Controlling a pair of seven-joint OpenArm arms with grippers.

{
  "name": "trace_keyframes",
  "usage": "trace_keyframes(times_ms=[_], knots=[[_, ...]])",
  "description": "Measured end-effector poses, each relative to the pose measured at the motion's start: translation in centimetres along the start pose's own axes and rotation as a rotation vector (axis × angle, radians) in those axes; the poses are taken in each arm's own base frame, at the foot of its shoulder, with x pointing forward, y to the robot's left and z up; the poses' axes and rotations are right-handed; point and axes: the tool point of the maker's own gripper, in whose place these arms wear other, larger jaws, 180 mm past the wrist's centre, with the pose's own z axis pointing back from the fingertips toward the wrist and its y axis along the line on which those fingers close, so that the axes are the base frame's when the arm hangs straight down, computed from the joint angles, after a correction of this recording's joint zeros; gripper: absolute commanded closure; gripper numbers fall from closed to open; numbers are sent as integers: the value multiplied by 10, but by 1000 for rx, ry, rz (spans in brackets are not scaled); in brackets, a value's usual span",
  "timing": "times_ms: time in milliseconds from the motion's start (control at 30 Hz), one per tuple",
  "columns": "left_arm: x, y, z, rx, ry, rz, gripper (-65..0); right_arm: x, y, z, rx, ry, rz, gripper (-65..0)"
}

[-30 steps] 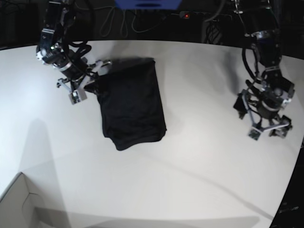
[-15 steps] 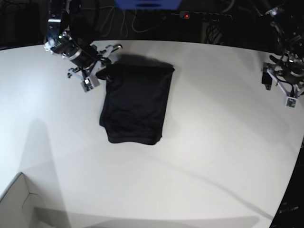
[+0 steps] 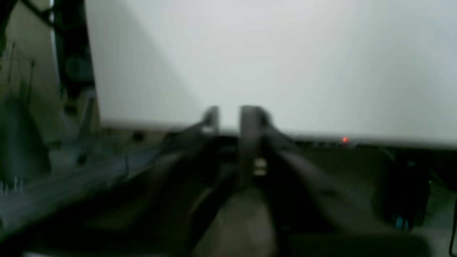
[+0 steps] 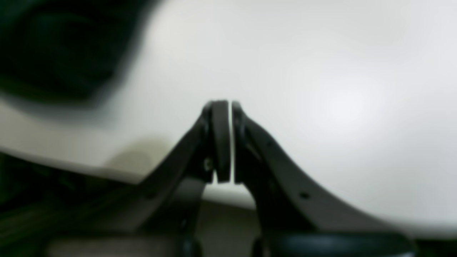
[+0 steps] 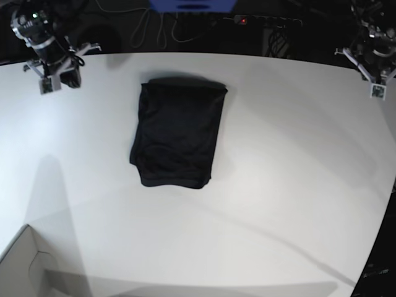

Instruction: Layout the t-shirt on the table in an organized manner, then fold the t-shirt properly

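Change: both arms have pulled back to the far corners since a moment ago; the right gripper (image 5: 52, 77) no longer touches the cloth, and the left gripper (image 5: 375, 77) has left the worktop's right side.
Shirt: the plain black short-sleeved t-shirt (image 5: 178, 134) lies as a compact folded rectangle on the large smooth white worktop (image 5: 278, 185), toward its far middle, well apart from both arms.
Meaning: the fold looks finished; the retreat suggests the task is ending.
Jaws: right jaws pressed together, holding nothing; left jaws drawn close, empty.
Count: one shirt, one worktop, two grippers, one white cardboard box corner (image 5: 25, 266).
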Motion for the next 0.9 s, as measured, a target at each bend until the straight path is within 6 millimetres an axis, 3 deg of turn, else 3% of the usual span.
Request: trace_keyframes(times_ms=[100,233,333,500,633,767,833,900], knots=[[-32,2,13,28,64,53,-5,-43,-32,25,-110,106,-59,0],[-89,-18,24,-21,186,120,0,-85,-56,47,-194,193,-145,0],[-130,-44,26,-124,257,219,-1,-117,-56,50,-193,251,-210,0],[-161,-56,6,-199,274,312,-1,-166,-45,48,-158,355,-306,0],[-195,-102,-14,-332,285,367,-1,-197,-17,31,-74,424,-375,0],[-219,-133,-47,-436,295,407,-1,-222,7,10,-15,485,-374,0],[-231,-151,-66,-469,326,469,0,-236,26,-7,29,497,-372,0],[-238,-167,-77,-473,318,570,0,-255,58,-18,99,532,-381,0]])
